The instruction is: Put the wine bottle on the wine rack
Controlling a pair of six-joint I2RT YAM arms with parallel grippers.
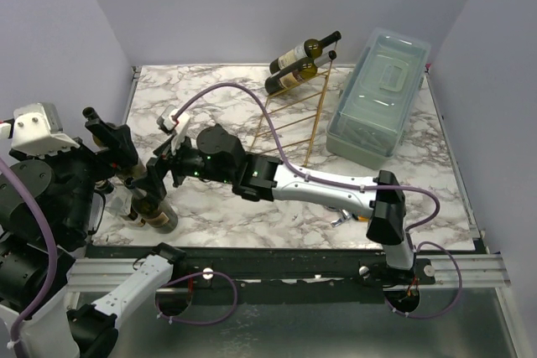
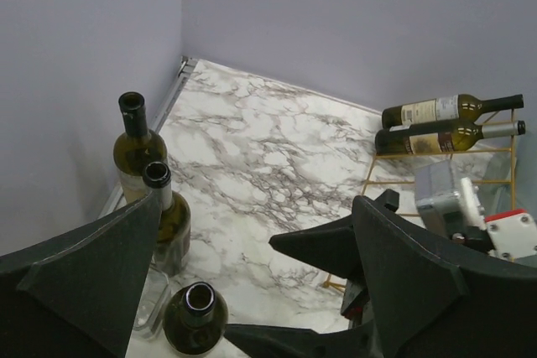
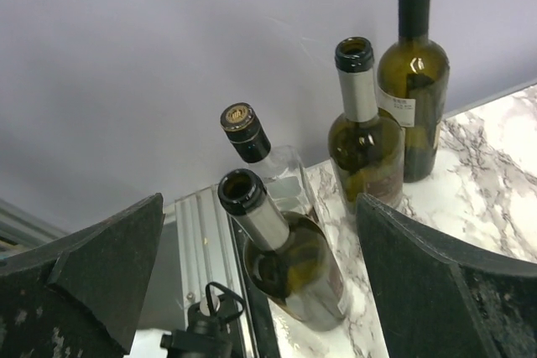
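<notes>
The gold wire wine rack (image 1: 295, 116) stands at the back of the marble table and holds two lying bottles (image 1: 304, 54); it also shows in the left wrist view (image 2: 436, 175). Several bottles stand upright at the table's left edge. My right gripper (image 1: 158, 169) is open, its fingers on either side of a dark green bottle (image 3: 289, 262) without touching it. That bottle is also in the top view (image 1: 156, 212) and the left wrist view (image 2: 196, 318). My left gripper (image 2: 252, 299) is open and empty, above and just left of the same bottles (image 1: 101, 169).
A clear bottle with a black cap (image 3: 256, 150) stands just left of the dark green one. Two more dark bottles (image 3: 366, 136) (image 3: 414, 73) stand further along the left wall. A pale blue-grey plastic box (image 1: 379, 94) lies at the back right.
</notes>
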